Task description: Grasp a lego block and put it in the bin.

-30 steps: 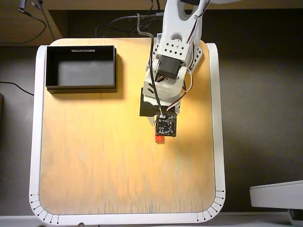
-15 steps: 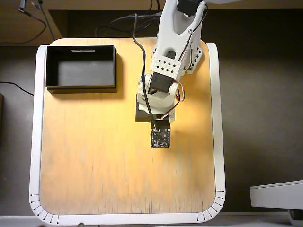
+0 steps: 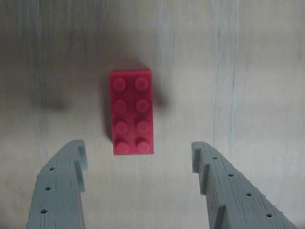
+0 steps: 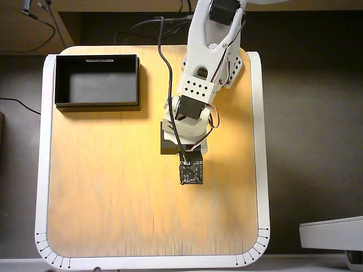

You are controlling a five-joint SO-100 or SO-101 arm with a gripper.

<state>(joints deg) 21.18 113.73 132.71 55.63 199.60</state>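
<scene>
Brick (image 3: 132,112): bright red, two rows of four studs, flat on the wooden table (image 4: 113,187), away from its edges.
Gripper (image 3: 139,153): spread wide, brick's near end just beyond its tips, untouched.
Bin (image 4: 97,59): black, table's far-left corner in the overhead view.

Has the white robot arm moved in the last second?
Yes. In the overhead view, the white robot arm has moved lower over the table, its wrist now hiding the brick.
</scene>
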